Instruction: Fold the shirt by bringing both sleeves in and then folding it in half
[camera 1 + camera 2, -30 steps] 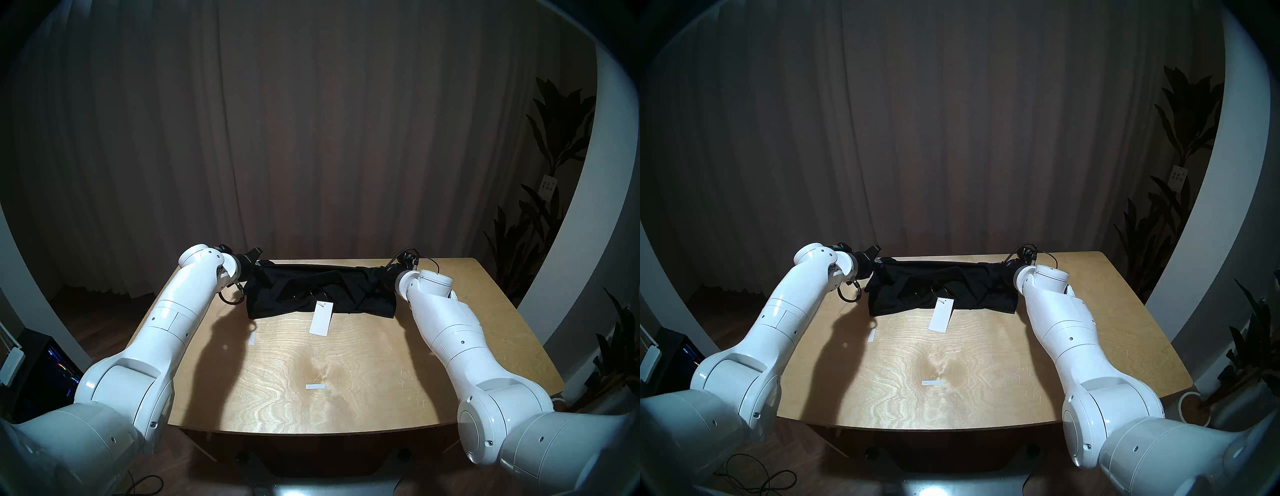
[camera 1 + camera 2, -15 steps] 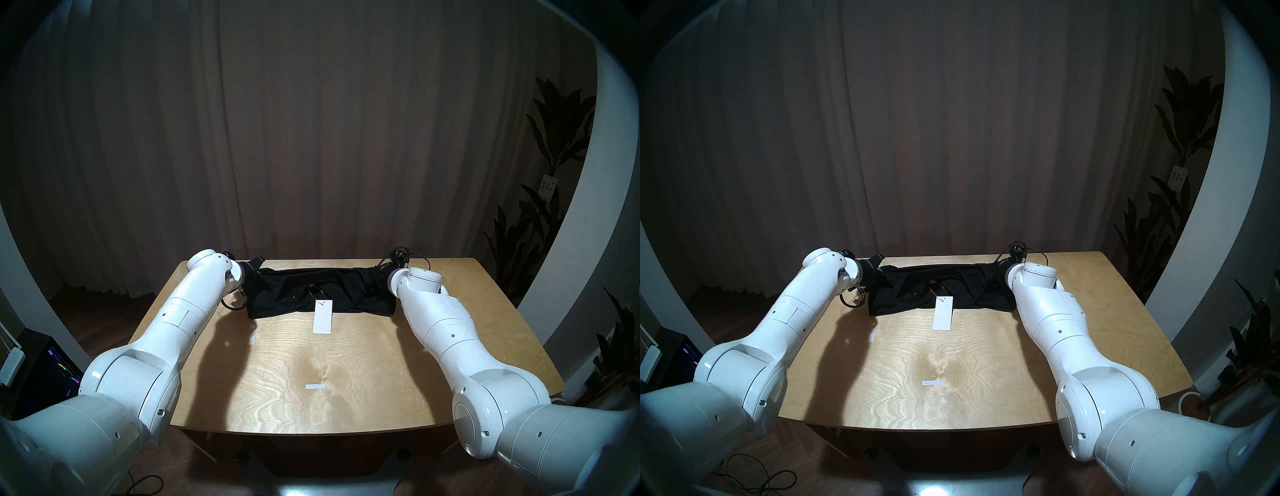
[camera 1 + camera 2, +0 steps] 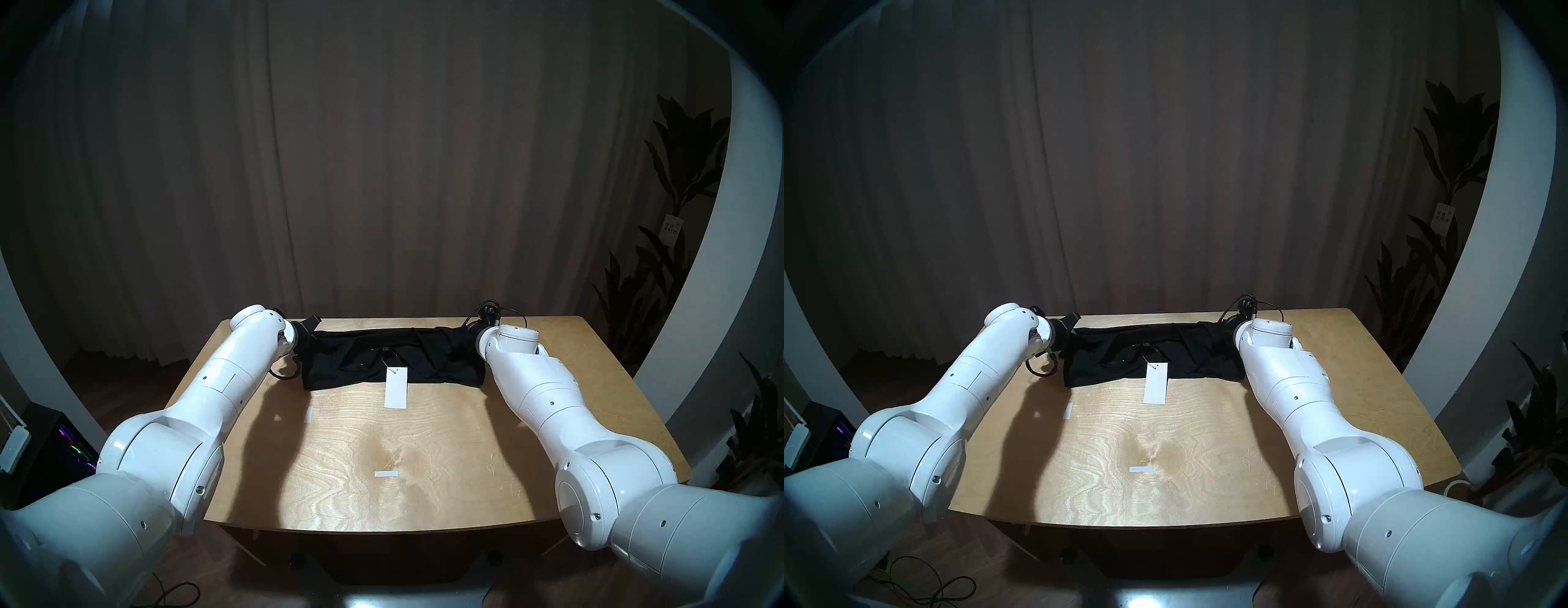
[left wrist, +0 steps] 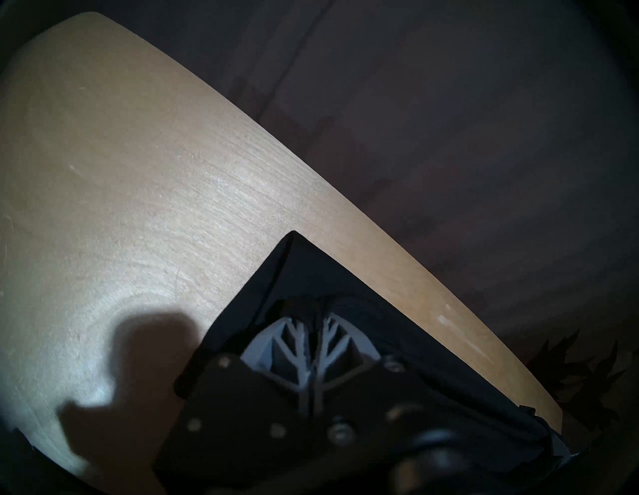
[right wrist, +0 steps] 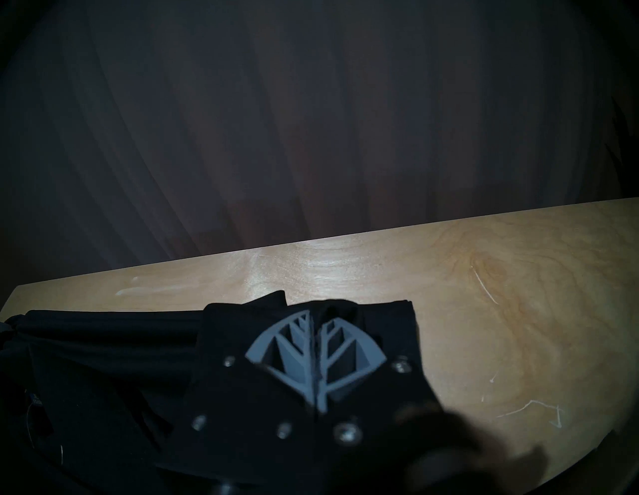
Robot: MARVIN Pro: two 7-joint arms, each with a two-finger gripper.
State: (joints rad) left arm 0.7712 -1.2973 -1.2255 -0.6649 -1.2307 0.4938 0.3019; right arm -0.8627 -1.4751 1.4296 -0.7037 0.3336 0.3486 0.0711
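Both arms lower, claws (image 4: 313, 328) (image 5: 316, 328) gripping shirt (image 3: 394, 358)

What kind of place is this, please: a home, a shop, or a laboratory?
Probably a robot test or demonstration room, made to look like a home. A bare wooden table stands before a full curtain, with potted plants at one side; the only work item is a tagged black shirt.
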